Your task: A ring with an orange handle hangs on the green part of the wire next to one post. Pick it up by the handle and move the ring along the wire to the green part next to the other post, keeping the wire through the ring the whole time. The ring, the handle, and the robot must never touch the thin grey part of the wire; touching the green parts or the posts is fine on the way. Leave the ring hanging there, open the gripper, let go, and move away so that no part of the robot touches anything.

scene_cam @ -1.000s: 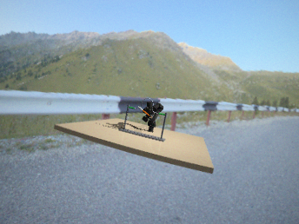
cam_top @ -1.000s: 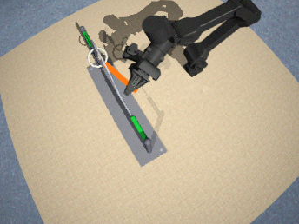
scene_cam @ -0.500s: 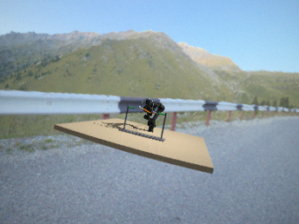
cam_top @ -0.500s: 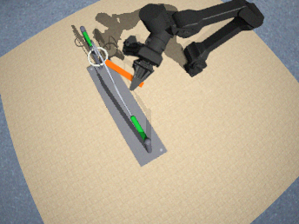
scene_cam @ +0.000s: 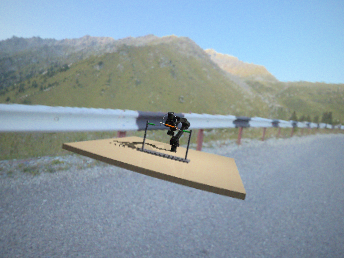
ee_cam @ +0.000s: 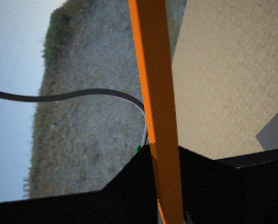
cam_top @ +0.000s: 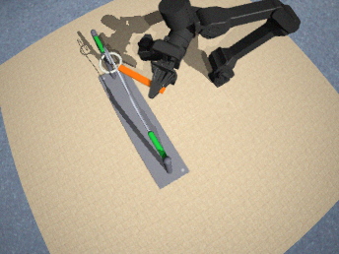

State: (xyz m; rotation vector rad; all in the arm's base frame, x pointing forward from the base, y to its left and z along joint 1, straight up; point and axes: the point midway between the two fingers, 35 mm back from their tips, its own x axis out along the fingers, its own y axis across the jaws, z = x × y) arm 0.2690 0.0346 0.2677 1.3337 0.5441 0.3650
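Note:
The pale ring [cam_top: 110,63] encircles the wire just past the green part [cam_top: 100,43] next to the far left post [cam_top: 93,32]. Its orange handle [cam_top: 133,74] [ee_cam: 155,100] [scene_cam: 171,125] points right, toward the arm. My gripper [cam_top: 159,85] [ee_cam: 157,151] is shut on the handle's outer end and holds it to the right of the grey base plate [cam_top: 129,122]. The thin grey wire [cam_top: 133,102] runs down to the second green part [cam_top: 156,142] by the near post [cam_top: 168,164]. In the wrist view the wire [ee_cam: 75,94] curves left of the handle. I cannot tell whether the ring touches the wire.
The base plate lies on a tan board [cam_top: 246,155] [scene_cam: 210,174]. The arm's base [cam_top: 222,71] stands to the right of the wire. In the exterior view the two posts [scene_cam: 144,138] [scene_cam: 188,146] stand upright and the arm [scene_cam: 175,132] is behind them.

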